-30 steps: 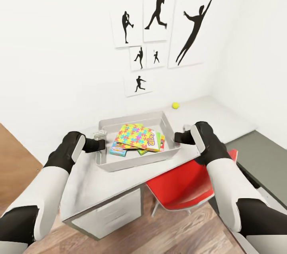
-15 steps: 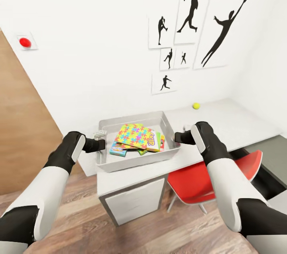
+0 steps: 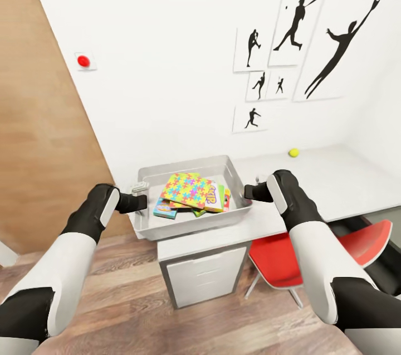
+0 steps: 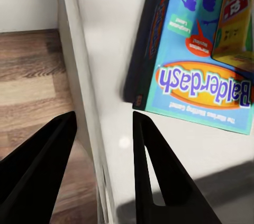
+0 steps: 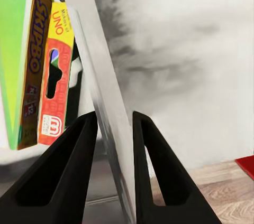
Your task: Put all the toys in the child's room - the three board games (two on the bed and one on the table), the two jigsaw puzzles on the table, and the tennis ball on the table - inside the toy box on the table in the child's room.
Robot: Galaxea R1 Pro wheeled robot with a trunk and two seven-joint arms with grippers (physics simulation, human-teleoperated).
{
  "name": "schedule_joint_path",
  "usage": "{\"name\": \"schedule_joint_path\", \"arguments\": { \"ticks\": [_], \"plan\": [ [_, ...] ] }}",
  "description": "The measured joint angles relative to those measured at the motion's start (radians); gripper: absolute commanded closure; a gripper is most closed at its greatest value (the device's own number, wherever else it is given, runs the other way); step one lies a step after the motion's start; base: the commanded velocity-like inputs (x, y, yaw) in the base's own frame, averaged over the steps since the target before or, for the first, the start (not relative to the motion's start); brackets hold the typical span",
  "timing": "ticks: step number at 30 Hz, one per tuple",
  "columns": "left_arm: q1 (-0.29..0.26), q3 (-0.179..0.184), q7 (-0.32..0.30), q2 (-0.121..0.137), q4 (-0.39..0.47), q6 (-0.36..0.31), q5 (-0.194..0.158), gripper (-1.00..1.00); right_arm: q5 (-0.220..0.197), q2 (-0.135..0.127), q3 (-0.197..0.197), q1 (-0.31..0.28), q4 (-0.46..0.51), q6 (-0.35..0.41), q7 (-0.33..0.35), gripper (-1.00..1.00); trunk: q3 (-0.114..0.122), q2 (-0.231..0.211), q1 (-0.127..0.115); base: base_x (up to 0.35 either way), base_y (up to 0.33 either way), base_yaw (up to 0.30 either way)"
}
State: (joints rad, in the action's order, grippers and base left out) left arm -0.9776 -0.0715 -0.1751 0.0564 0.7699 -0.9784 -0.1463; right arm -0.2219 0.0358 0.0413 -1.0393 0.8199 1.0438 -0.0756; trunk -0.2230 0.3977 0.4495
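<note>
The pale grey toy box (image 3: 146, 222) hangs between my two arms over the left end of the table (image 3: 334, 182), its left part past the table's edge. A jigsaw puzzle (image 3: 186, 188) lies on top inside it, with board games (image 3: 215, 198) under it. My left gripper (image 3: 139, 200) is shut on the left rim and my right gripper (image 3: 252, 191) on the right rim. In the left wrist view the gripper (image 4: 101, 121) straddles the wall (image 4: 79, 76) beside a Balderdash box (image 4: 201, 81). In the right wrist view the gripper (image 5: 115, 118) pinches the wall (image 5: 98, 71) next to an UNO box (image 5: 55, 76). The tennis ball (image 3: 293, 152) rests on the table by the wall.
A white drawer unit (image 3: 206, 274) stands under the table's left end, with a red chair (image 3: 334, 246) to its right. A brown wooden panel (image 3: 44, 121) and a red wall button (image 3: 83, 61) are at the left. Black silhouette pictures (image 3: 295, 37) hang above the table. Wood-plank floor lies below.
The camera has swung left: table, pictures and ball slid right in the picture, and the wooden panel and red button came in. Arms and toy box keep their place in the view.
</note>
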Motion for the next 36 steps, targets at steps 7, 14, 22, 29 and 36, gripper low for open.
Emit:
{"name": "schedule_joint_path", "arguments": {
  "ticks": [7, 14, 22, 29, 36],
  "plan": [
    [0.0, 0.0, 0.0, 0.0, 0.0, 0.0, 0.0, 1.0, 0.002, -0.001, 0.0, 0.0, -0.001, 0.0, 0.003, 1.0, 0.008, 0.0, 0.0, -0.004, -0.001, 0.17],
    [0.0, 0.0, 0.0, -0.001, 0.0, 0.0, 0.002, 1.0, 0.001, -0.002, 0.0, -0.001, -0.001, 0.0, 0.003, 1.0, 0.006, 0.0, 0.0, 0.0, -0.02, 0.021],
    [0.0, 0.001, 0.0, -0.003, 0.0, 0.0, 0.004, 1.0, 0.002, -0.002, 0.002, 0.0, -0.002, 0.0, 0.003, 1.0, 0.005, 0.0, 0.0, 0.0, -0.136, 0.001],
    [0.0, 0.0, 0.0, -0.003, 0.0, 0.0, 0.004, 1.0, 0.003, -0.002, 0.002, 0.0, -0.003, 0.0, 0.004, 1.0, 0.005, 0.0, 0.0, 0.0, -0.009, 0.0],
    [0.0, -0.001, 0.0, -0.003, 0.0, 0.0, 0.004, 1.0, 0.001, -0.003, 0.001, -0.001, -0.003, 0.0, 0.004, 1.0, 0.003, 0.0, 0.0, 0.0, 0.0, 0.0]
  ]
}}
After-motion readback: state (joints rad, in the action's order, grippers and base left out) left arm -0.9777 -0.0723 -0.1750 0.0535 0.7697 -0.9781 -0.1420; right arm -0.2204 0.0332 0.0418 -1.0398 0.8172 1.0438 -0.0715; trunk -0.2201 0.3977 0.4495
